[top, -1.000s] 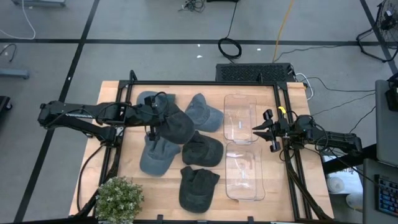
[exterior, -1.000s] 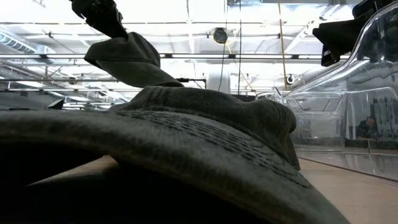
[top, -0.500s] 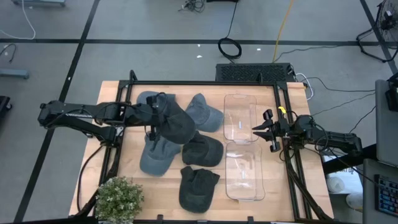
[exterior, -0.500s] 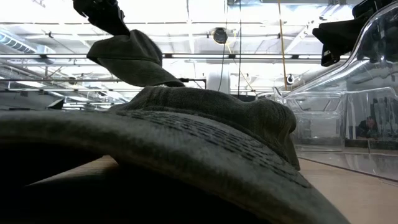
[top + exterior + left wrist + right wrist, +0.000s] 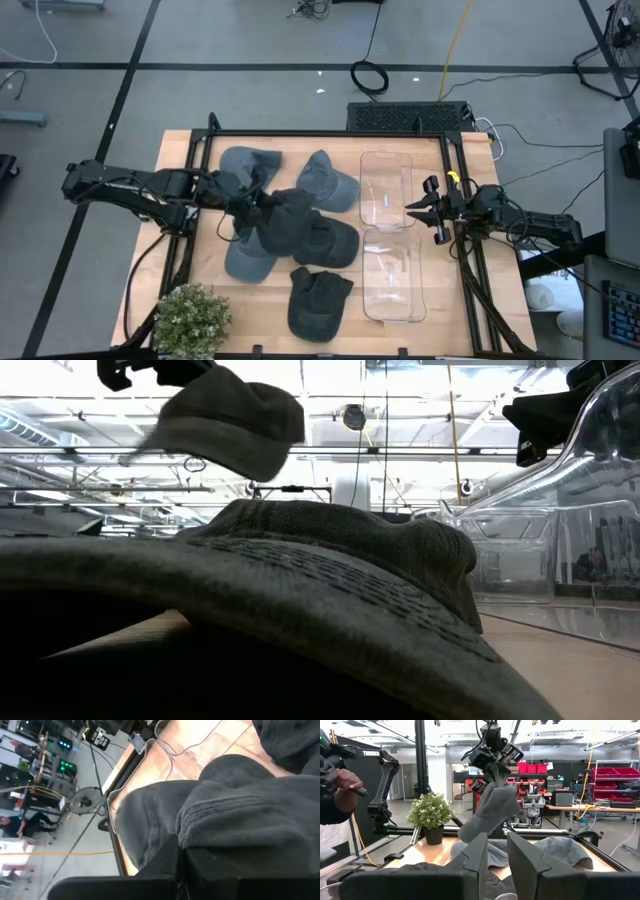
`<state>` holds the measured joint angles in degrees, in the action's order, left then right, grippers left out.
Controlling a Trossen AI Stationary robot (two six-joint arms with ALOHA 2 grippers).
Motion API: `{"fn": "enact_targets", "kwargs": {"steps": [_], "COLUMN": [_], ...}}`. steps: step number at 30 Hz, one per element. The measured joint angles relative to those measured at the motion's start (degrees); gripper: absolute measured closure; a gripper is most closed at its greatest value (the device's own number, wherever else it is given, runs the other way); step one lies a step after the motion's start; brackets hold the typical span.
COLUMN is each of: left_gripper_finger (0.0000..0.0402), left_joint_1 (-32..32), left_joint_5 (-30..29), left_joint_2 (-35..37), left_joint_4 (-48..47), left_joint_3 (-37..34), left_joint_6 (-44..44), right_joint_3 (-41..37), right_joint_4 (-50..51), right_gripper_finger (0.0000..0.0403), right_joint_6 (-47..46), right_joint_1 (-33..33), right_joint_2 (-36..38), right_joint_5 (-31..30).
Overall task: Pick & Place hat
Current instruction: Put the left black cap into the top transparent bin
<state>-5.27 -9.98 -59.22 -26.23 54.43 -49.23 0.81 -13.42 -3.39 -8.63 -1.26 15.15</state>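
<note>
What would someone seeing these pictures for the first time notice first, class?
First, the dark grey hat held in the air by the left gripper, above the heap of hats spread over the middle of the wooden table. Next, the two clear bins standing end to end right of the heap, with the right gripper waiting at their outer side. A small potted plant stands at the table's near left corner.

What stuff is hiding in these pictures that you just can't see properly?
- Left gripper, high view: its fingertips are buried in the dark grey fabric hat it carries.
- Table, low view: a big grey hat brim against the lens blocks most of it.
- Small potted green plant, high view: cut off by the bottom edge.
- Clear plastic bins, right wrist view: not visible past the right gripper.
</note>
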Motion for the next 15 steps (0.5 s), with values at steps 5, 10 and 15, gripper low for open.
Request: {"fn": "enact_targets", "kwargs": {"steps": [5,10,15], "left_gripper_finger": [0.0393,0.0397,0.0395], "left_joint_1": [0.1,0.1,-0.9], "left_joint_5": [-0.1,0.0,-0.3], "left_joint_2": [0.0,0.0,0.0], "left_joint_4": [3.6,4.0,4.0], "left_joint_3": [0.0,0.0,0.0], "left_joint_6": [-1.6,-0.9,-0.3], "right_joint_3": [0.0,0.0,0.0], "right_joint_4": [0.0,0.0,0.0], "right_gripper_finger": [0.0339,0.0339,0.0339], "right_joint_6": [0.0,0.0,5.1], "right_joint_1": [0.0,0.0,0.0], "right_joint_2": [0.0,0.0,0.0], "right_joint_5": [0.0,0.0,-1.9]}}
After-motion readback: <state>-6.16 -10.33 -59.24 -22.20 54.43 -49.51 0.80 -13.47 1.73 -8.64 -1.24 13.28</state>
